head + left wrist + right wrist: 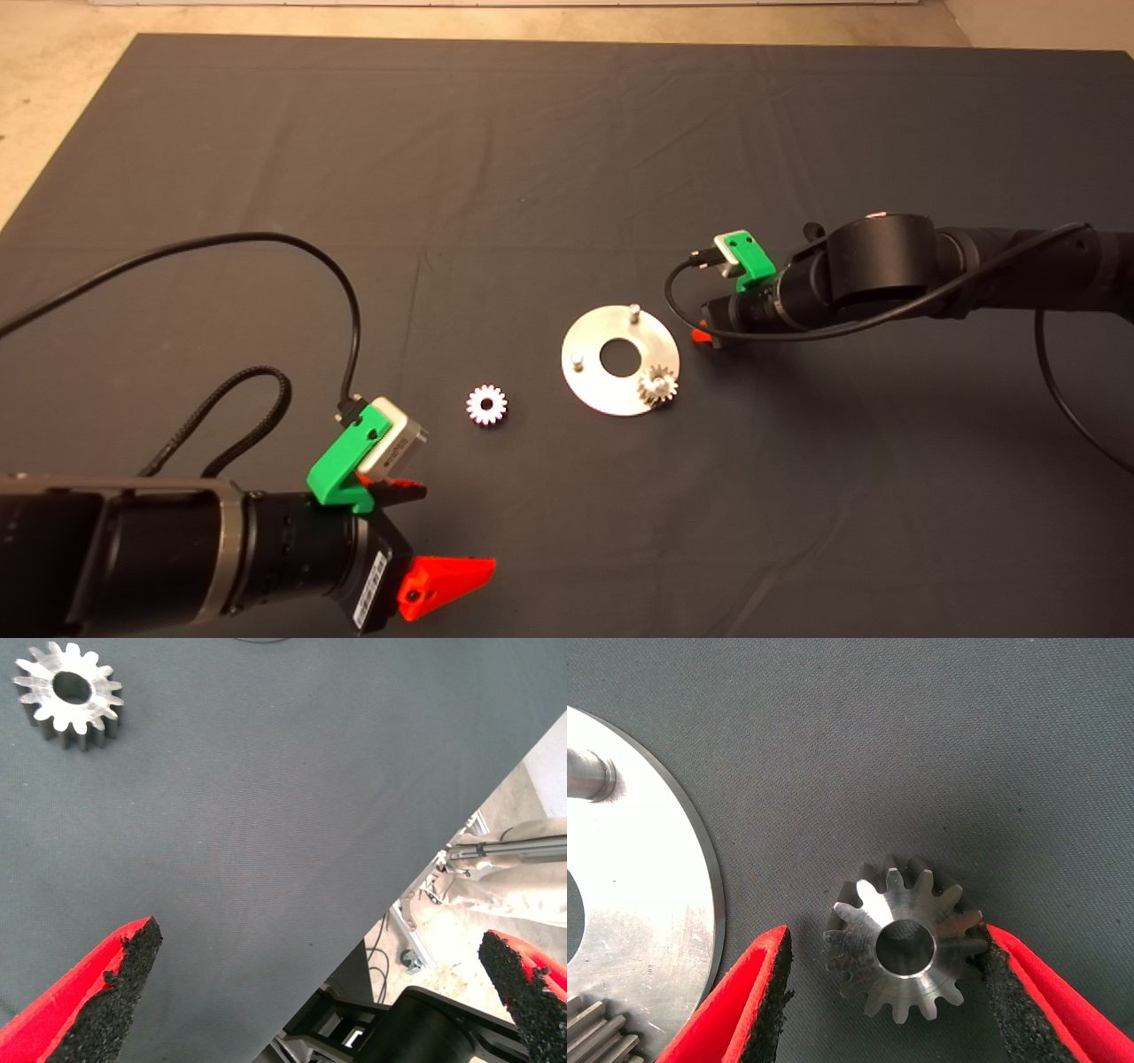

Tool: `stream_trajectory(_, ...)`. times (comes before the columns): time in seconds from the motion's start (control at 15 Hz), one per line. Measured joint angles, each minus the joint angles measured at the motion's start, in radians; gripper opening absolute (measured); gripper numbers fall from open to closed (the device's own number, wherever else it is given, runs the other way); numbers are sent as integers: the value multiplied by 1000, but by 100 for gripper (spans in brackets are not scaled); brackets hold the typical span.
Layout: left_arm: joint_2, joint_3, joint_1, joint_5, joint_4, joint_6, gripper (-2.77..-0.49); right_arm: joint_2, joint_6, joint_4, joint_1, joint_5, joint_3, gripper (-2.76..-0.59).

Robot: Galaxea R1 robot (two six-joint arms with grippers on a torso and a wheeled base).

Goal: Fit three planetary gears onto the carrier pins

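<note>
Three gears, tally: I count one seated gear (658, 385) on the disc (592, 377), one bright gear (486, 405) loose on the mat, and one between the right fingers; I judge the second pick to be in hand.

Head view, disc: it lies flat near mid-mat, with two bare pins (634, 310) standing near its rim.

Head view, left gripper (443, 532): parked at the lower left edge of the tabletop, fingers spread, well apart from the bright gear.

Head view, right gripper (702, 335): low at the disc's right edge; only a red tip shows under the wrist.

Left wrist view, bright gear (68, 695): flat on the mat, far ahead of the spread fingers (115, 992) and off to one side, not between them.

Right wrist view, grey gear (905, 943): flat on the mat just beside the disc's rim (700, 868), hole up.

Right wrist view, fingers (757, 997): closed from either side of the grey gear; both pads touch the teeth, so I have it pinched.

Next move, my judgement: I'd keep the fingers pressed onto the teeth, lift, then line the hole up over a bare pin (589, 777) and lower squarely.
</note>
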Motion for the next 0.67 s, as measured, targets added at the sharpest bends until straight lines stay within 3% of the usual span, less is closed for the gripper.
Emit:
stream_trajectory(0.53,0,0,0,-8,0,0,-64,-2,-11,0,0,1,-1,-184)
stream_trajectory(0.67,-8,0,0,-9,0,0,-64,-3,-27,0,0,0,-1,-196)
